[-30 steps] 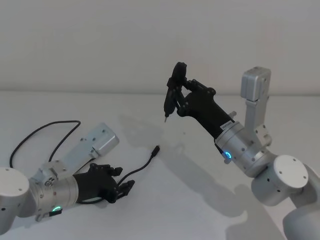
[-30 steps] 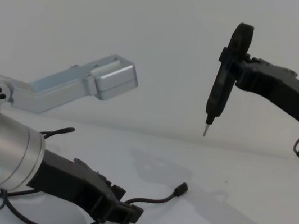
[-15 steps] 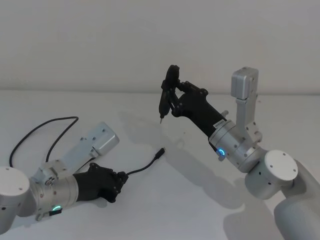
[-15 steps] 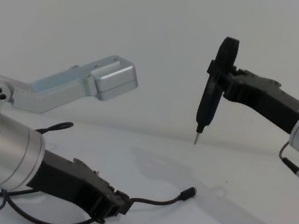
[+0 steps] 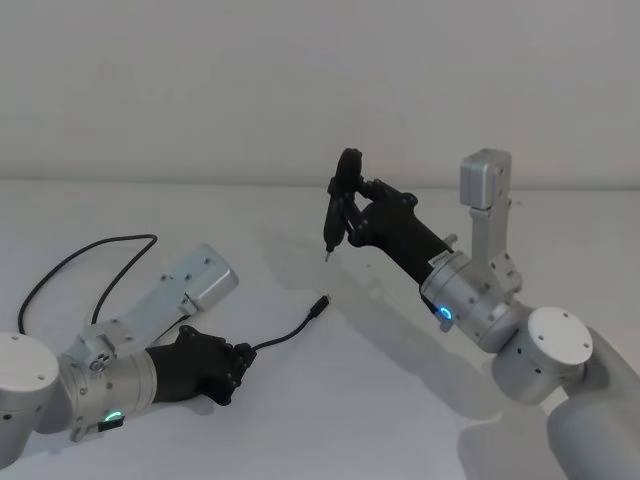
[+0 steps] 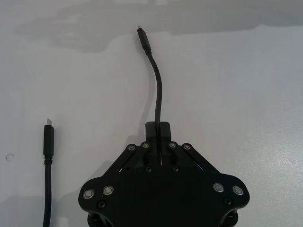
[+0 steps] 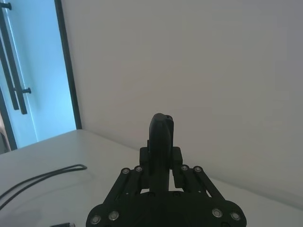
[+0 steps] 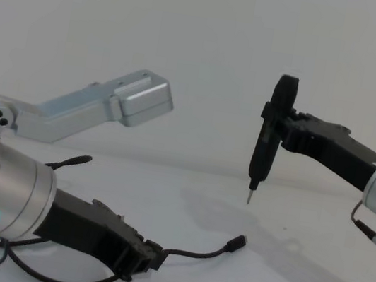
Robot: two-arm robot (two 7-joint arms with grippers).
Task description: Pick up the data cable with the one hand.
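Now: left pincer (image 5: 241, 357) low over the table (image 5: 350, 410), clenched on the cable (image 5: 290, 333) near its end, so the free plug (image 6: 143, 39) rests ahead on the surface. Right pincer (image 5: 348, 195) grips a pen-like tool (image 8: 263, 153) aloft, presumably kept clear.

The left gripper (image 5: 240, 360) sits low over the table (image 5: 350, 410), at the front left. The data cable (image 5: 287, 334) is pinched between its 2 fingers. From there it runs out to the right and away, and its plug (image 5: 320, 303) is near the middle of the table. A loop of cable (image 5: 90, 255) lies on the table far left, behind the left arm. The right gripper (image 5: 349, 192) is up in the air on the right, farther back than the plug. It grips a pen tool (image 5: 332, 228) that points down, tip well above the table. The wall (image 5: 200, 80) stands behind everything.
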